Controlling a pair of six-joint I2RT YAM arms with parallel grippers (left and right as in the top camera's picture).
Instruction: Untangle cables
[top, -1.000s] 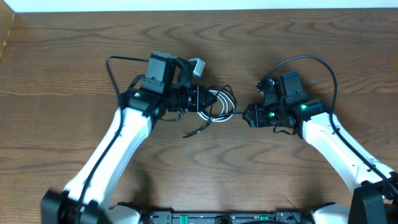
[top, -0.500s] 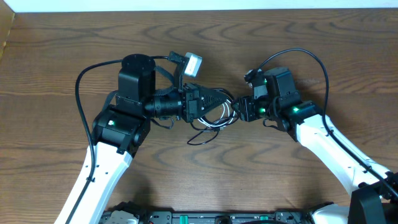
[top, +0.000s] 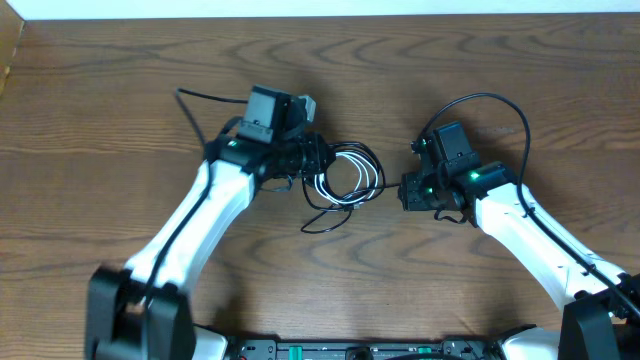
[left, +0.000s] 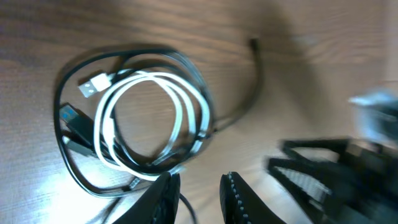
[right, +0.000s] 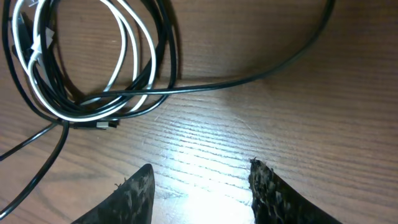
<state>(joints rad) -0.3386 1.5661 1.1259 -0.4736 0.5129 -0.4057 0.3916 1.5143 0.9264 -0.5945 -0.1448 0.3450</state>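
Left pincer (left: 198, 178) stands slightly parted, gripping nothing; the coiled cables (left: 101, 124), black and white, lie on the table (right: 205, 143) just ahead of its tips. Right pincer (right: 200, 167) stands partly open, empty, cables ahead to its left.

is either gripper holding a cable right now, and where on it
Nothing is held. The right gripper is open over the table; the left gripper is open beside the cables, its fingers closed on none.
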